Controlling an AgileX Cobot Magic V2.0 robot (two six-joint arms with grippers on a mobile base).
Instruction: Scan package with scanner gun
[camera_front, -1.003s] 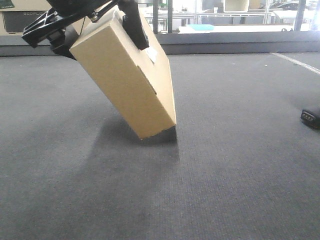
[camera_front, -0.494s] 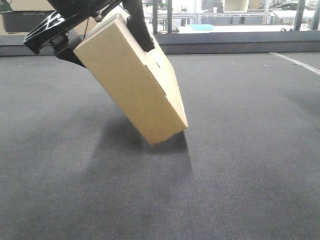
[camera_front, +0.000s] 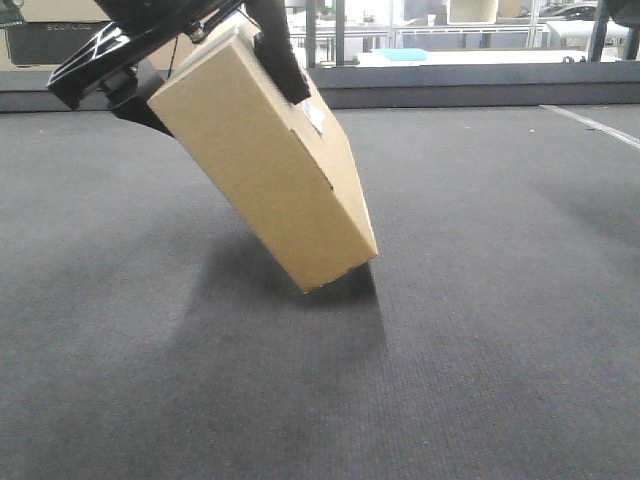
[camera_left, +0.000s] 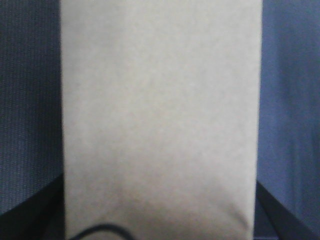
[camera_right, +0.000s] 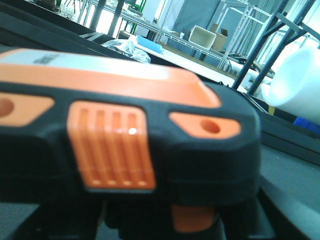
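My left gripper (camera_front: 215, 45) is shut on a tan cardboard package (camera_front: 265, 160) and holds it tilted, its lower corner close above the grey carpet. A white label (camera_front: 316, 117) shows on its upper face. The package fills the left wrist view (camera_left: 160, 120), with dark fingers (camera_left: 35, 212) at both lower corners. My right gripper is shut on an orange and black scanner gun (camera_right: 115, 145), which fills the right wrist view. Only a dark part of the scanner or right gripper shows in the front view, at the top right corner.
Grey carpet (camera_front: 450, 330) covers the floor. A low dark ledge (camera_front: 480, 85) and windows with shelving run along the back. A white line (camera_front: 590, 125) crosses the carpet at far right. Metal racks and a white roll (camera_right: 295, 82) stand behind the scanner.
The package has shifted slightly right and tilted a little more. The black object at the front view's right edge a second ago has moved up and partly shows at the top right corner.
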